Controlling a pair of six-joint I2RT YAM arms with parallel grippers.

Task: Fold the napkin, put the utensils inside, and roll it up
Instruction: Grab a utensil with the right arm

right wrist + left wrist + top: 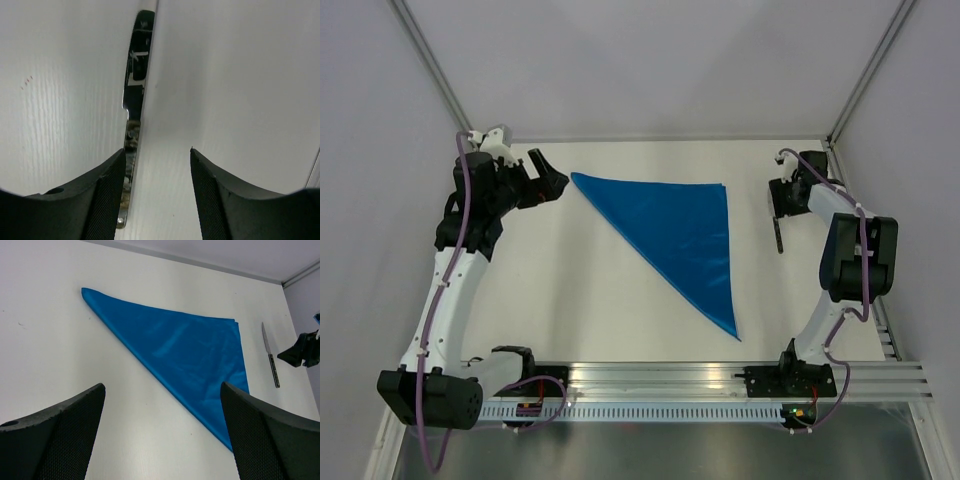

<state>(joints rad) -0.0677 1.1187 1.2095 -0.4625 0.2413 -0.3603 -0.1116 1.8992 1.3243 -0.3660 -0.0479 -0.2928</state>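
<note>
The blue napkin (680, 230) lies flat on the white table, folded into a triangle, with its long edge running from far left to near right. It also shows in the left wrist view, napkin (185, 350). The utensil, a slim knife (779, 237) with a dark handle, lies on the table right of the napkin. My right gripper (783, 200) hangs over the knife's far end. In the right wrist view the knife (135, 100) runs close along the left finger (100, 195), and the right gripper (157, 150) is open. My left gripper (548, 175) is wide open, left of the napkin's far corner.
White walls and metal frame posts (865, 75) close in the table at the back and sides. An aluminium rail (670, 380) with the arm bases runs along the near edge. The right arm's dark fingers (302, 351) show beside the knife (270, 356) in the left wrist view.
</note>
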